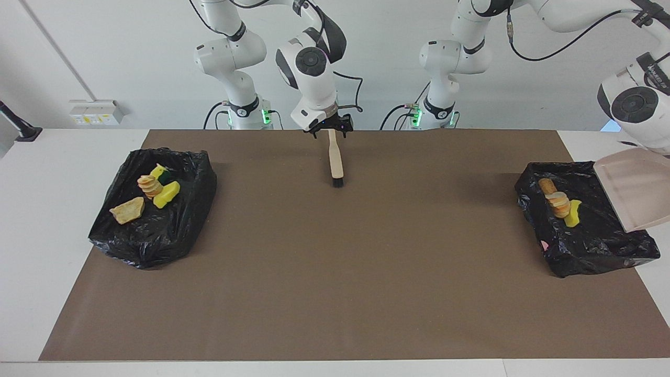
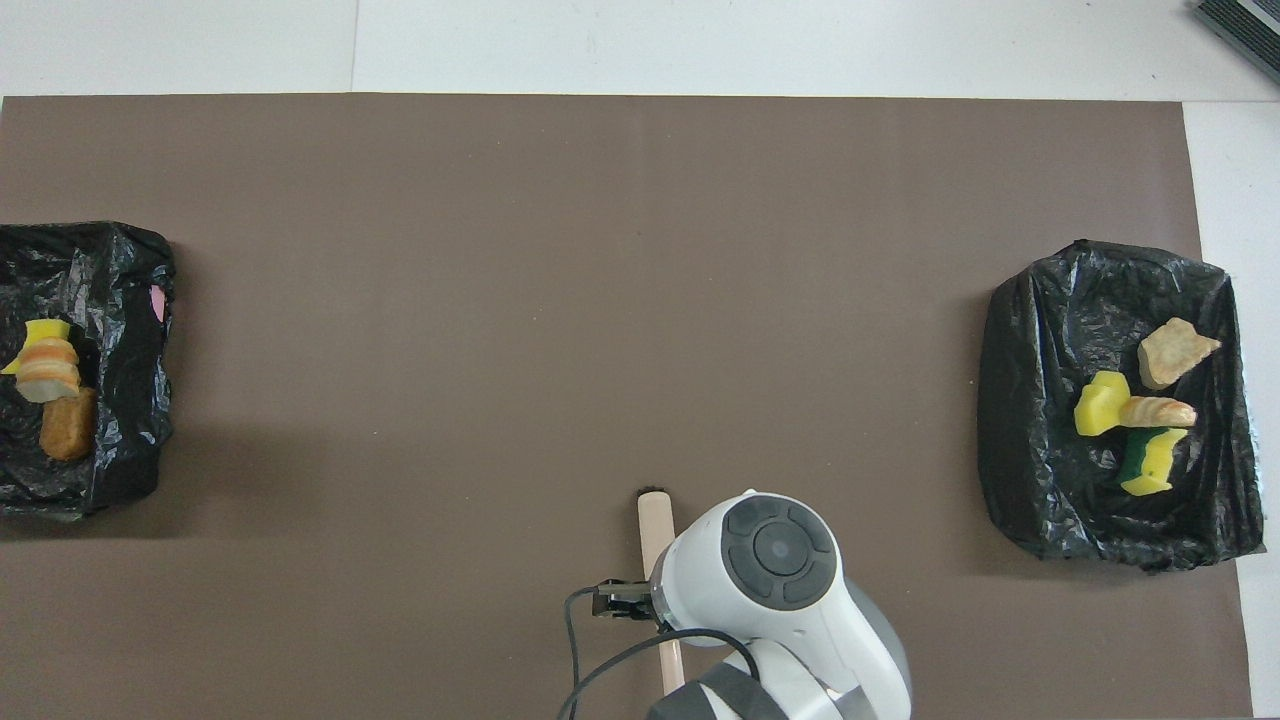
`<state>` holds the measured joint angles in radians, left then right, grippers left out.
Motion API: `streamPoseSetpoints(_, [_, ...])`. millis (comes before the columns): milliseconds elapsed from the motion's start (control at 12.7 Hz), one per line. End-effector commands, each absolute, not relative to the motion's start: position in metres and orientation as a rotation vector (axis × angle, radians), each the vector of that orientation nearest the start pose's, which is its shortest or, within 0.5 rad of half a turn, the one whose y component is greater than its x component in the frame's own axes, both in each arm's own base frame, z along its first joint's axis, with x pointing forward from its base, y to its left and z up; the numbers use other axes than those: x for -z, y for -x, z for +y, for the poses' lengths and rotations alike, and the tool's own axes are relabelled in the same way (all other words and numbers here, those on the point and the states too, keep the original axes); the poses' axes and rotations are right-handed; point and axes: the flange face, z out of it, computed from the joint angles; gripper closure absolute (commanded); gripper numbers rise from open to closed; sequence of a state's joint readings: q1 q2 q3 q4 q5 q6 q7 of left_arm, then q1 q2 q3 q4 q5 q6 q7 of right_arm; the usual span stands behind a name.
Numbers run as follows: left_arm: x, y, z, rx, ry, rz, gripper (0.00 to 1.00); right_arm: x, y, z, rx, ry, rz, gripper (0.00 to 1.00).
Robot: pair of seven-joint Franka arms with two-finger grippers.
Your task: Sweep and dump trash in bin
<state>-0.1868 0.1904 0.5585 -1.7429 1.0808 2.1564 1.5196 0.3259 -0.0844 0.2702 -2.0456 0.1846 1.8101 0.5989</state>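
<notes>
We list: beige plastic dustpan (image 1: 636,196), tilted over the black-lined bin (image 1: 589,246), clamped by the left gripper, itself unseen; three foam scraps (image 1: 561,205) inside; right gripper (image 1: 330,129) spread wide above the wooden brush (image 1: 335,162).

Brown mat (image 1: 335,272), black bin liners (image 1: 157,235), beige dustpan (image 1: 641,193), yellow, tan-orange scraps (image 1: 560,205)

White jointed arms (image 1: 230,57) (black cables trailing), green base lights.

two bins (image 1: 152,230), seven scraps (image 1: 127,210), one brush (image 1: 335,159)
</notes>
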Motion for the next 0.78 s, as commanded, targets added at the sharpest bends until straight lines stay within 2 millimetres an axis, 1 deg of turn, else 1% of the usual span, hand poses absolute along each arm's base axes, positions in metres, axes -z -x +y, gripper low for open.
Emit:
streamPoseSetpoints(0, [-0.545,-0.59,0.238,-0.861,1.442,1.639,1.0,-0.512,-0.44,0.272,-0.265,3.107,0.089,0.0])
streamPoseSetpoints(78, [-0.547,-0.592,0.234,-0.849,1.452,1.638,1.0,-0.522,-0.449,0.252,-0.251,3.108,0.076,0.0])
streamPoseSetpoints(157, [-0.55,-0.594,0.223,-0.791,1.494,1.651,1.0,-0.538,-0.46,0.225,-0.191,3.122,0.058,0.0])
streamPoseSetpoints(314, [-0.554,-0.598,0.199,-0.693,1.631,1.674,1.0,-0.557,-0.474,0.18,-0.14,3.115,-0.012,0.0])
streamPoseSetpoints(392, [-0.549,-0.601,0.181,-0.666,1.682,1.702,1.0,-0.565,-0.484,0.151,-0.124,3.114,-0.063,0.0])
streamPoseSetpoints(471, [-0.548,-0.61,0.149,-0.631,1.708,1.742,1.0,-0.572,-0.49,0.132,-0.113,3.128,-0.141,0.0])
streamPoseSetpoints(549, [-0.55,-0.614,0.131,-0.623,1.744,1.759,1.0,-0.578,-0.496,0.112,-0.086,3.154,-0.186,0.0])
streamPoseSetpoints(628, [-0.546,-0.615,0.117,-0.593,1.792,1.788,1.0,-0.585,-0.503,0.095,-0.061,3.175,-0.196,0.0])
streamPoseSetpoints(706, [-0.542,-0.618,0.096,-0.54,1.814,1.833,1.0,-0.59,-0.508,0.079,-0.044,3.185,-0.187,0.0])
